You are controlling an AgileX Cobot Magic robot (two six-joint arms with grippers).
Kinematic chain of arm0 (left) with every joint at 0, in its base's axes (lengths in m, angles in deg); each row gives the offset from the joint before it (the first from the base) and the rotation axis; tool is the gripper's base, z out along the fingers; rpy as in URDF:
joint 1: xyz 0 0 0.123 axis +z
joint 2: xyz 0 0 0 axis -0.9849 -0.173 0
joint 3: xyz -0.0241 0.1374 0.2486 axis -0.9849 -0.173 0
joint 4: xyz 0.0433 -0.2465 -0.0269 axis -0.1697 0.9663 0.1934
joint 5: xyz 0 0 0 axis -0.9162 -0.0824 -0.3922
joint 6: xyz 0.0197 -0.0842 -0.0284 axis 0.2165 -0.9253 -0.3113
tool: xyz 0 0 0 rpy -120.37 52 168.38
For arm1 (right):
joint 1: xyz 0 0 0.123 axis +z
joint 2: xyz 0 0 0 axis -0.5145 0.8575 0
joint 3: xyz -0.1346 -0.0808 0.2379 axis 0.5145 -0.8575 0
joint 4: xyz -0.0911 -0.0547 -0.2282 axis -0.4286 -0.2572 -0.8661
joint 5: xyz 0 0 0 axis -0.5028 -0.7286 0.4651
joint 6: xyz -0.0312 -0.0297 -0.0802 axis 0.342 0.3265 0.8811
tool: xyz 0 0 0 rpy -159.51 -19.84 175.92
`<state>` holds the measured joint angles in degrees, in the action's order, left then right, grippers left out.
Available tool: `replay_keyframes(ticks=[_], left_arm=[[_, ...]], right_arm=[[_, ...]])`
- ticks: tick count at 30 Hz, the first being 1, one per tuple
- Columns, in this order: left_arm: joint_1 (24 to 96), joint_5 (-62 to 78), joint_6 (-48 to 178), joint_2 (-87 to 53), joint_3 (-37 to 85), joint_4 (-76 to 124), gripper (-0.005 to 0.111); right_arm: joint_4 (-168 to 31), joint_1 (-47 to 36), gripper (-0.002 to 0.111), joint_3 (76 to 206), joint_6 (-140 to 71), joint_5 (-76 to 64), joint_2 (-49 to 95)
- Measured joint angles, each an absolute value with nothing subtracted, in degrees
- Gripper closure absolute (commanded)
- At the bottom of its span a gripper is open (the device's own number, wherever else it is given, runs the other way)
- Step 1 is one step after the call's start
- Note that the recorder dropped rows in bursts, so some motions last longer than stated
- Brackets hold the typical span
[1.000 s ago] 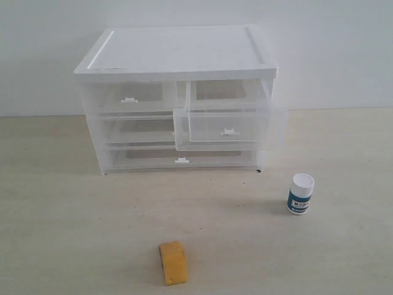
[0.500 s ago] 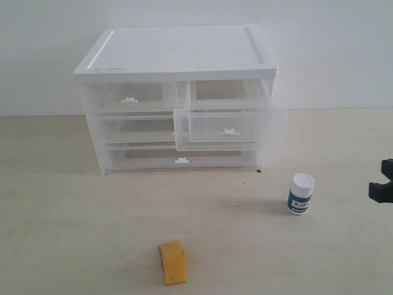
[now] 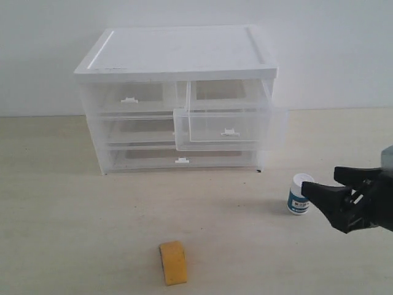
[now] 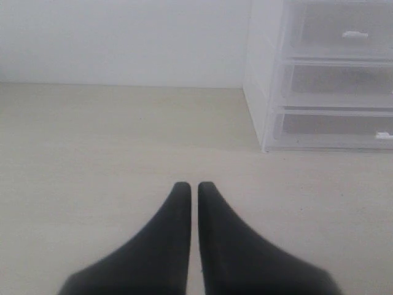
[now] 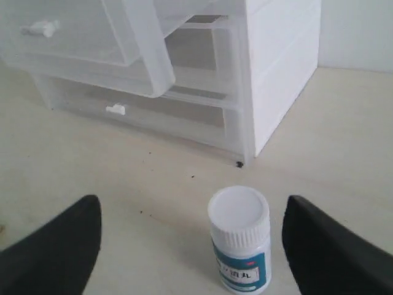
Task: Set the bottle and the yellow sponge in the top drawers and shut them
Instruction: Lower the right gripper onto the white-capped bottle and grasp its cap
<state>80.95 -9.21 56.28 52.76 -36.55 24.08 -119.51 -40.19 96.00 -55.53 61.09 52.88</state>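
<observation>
On the table [image 3: 73,215], one top drawer [image 3: 230,128] juts empty; right hand [image 3: 320,180] splayed near bottle [image 3: 300,195], left hand [image 4: 191,186] closed.

The bottle [image 3: 300,194] is seen as smooth white plastic, its cap [image 5: 238,212] ribbed, its label [image 5: 242,270] glossy. The yellow sponge [image 3: 173,262] is shown as matt, porous foam. The top drawers [image 3: 224,129] are made of translucent, frosted plastic; the table [image 3: 73,209] is finished in matt pale wood grain.

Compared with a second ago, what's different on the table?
The right arm came in from the right edge, up to the bottle, jaws wide open and not gripping it. Nothing was picked up. The bottle, the yellow sponge and the pulled-out top drawer stayed put.
</observation>
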Motion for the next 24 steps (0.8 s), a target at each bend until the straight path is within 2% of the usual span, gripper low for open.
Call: replay_keyframes(ticks=[3, 9, 24], left_arm=[[80.9, -9.2, 56.3, 52.8, -36.6, 24.1, 0.102], [80.9, -9.2, 56.3, 52.8, -36.6, 24.1, 0.102], [80.9, -9.2, 56.3, 52.8, -36.6, 24.1, 0.102]], right_arm=[[-115.9, -33.9, 0.035, 99.6, -55.5, 49.2, 53.0], [-113.0, -30.0, 0.035, 104.3, -55.4, 39.8, 53.1], [-111.0, -29.9, 0.035, 108.9, -56.1, 37.0, 57.1]])
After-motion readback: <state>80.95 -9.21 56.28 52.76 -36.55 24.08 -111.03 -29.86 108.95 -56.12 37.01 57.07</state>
